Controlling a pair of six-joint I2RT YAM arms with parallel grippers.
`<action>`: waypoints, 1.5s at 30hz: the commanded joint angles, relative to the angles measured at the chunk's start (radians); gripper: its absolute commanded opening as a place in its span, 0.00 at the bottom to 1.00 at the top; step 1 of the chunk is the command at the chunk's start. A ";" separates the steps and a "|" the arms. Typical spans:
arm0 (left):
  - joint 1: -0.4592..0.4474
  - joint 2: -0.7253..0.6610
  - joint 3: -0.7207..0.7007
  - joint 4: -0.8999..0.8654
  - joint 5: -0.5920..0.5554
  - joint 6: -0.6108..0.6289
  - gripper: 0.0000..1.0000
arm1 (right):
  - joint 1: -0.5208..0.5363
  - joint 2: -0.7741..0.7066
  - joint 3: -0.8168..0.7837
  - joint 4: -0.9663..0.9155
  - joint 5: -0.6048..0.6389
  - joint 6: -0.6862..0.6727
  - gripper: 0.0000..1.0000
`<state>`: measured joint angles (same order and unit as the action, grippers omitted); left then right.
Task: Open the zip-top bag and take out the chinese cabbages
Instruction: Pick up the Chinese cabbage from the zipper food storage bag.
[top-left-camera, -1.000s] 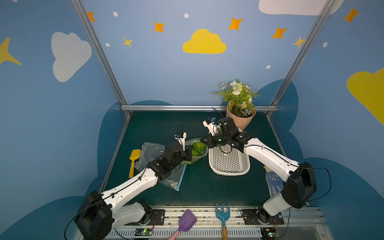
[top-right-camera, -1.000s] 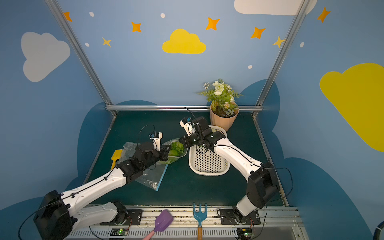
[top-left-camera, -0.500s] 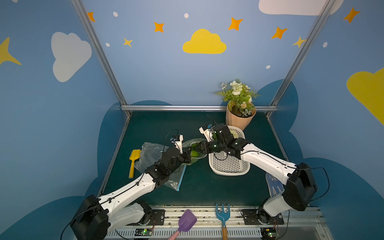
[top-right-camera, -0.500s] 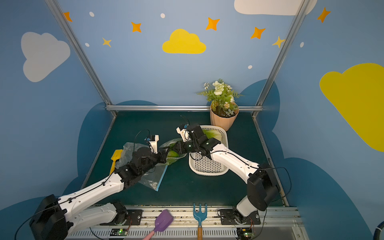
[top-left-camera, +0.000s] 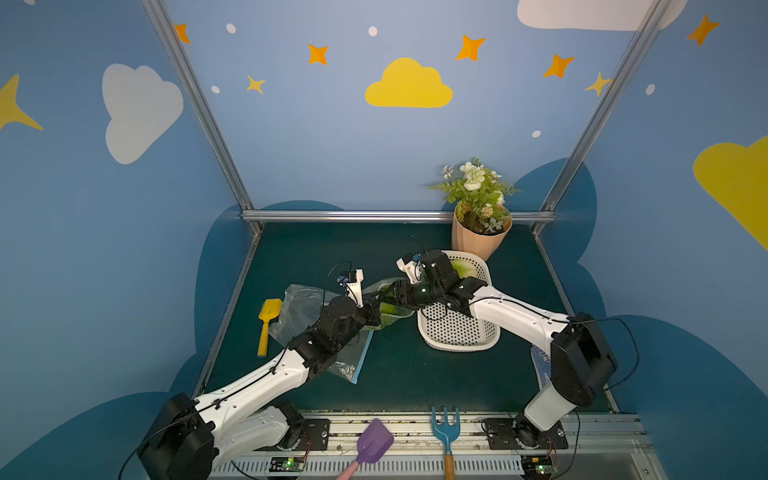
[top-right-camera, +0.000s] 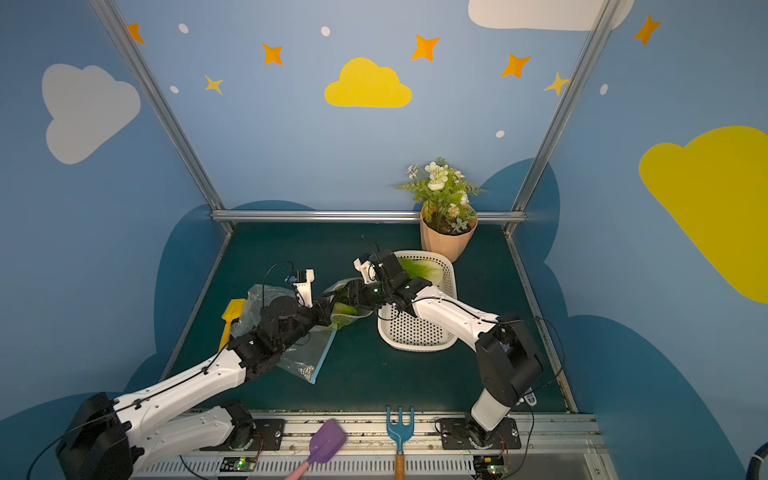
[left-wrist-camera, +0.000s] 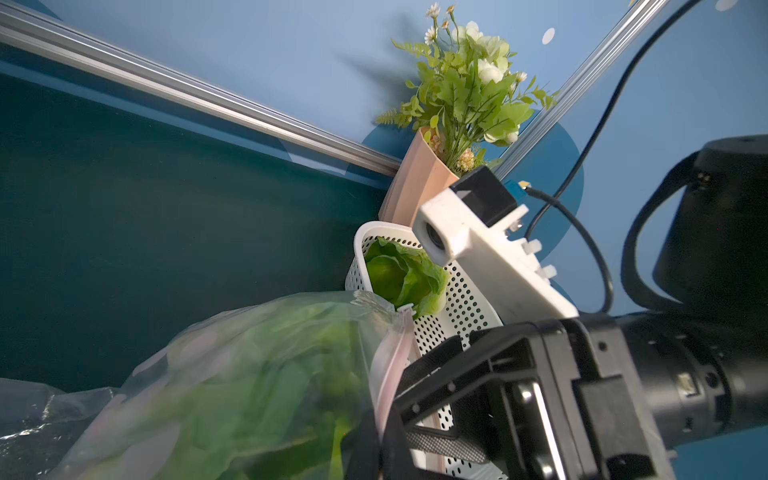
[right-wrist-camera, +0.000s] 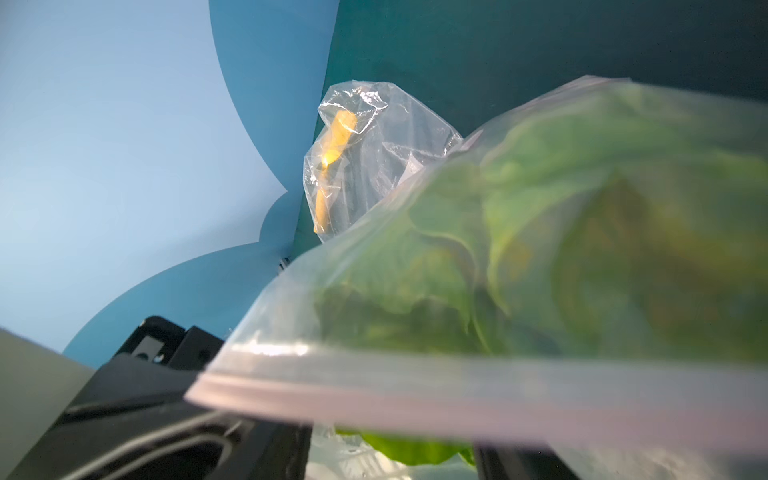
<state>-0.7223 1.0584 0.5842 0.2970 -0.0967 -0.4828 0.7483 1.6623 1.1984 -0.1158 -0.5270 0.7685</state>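
Inside the zip-top bag (left-wrist-camera: 266, 374) the chinese cabbages (right-wrist-camera: 540, 257) are a green blur in both wrist views; I cannot count them. In a top view my right end effector (top-left-camera: 390, 293) loses its tips in the bag's mouth, and the purple shovel (top-left-camera: 370, 446) is cut off at the lower edge.

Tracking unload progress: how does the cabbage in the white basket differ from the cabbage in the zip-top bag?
The basket cabbage lies bare in the white basket, at its end by the flower pot. The bagged cabbage sits behind the clear plastic of the zip-top bag. The basket cabbage is one head. How many heads the bagged cabbage makes is unclear. Both show crinkled green leaves.
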 joint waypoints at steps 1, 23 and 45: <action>-0.009 -0.017 -0.001 0.050 0.038 0.020 0.04 | -0.007 0.024 -0.001 0.111 -0.052 0.073 0.60; -0.025 0.057 -0.011 0.108 0.076 0.051 0.04 | -0.019 0.108 0.047 0.165 -0.114 0.137 0.42; -0.025 0.049 -0.007 0.163 0.106 0.027 0.04 | -0.006 0.122 0.020 0.325 -0.289 0.214 0.48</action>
<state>-0.7322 1.1015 0.5648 0.4038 -0.0822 -0.4438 0.7033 1.7744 1.1912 0.1059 -0.7170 0.9710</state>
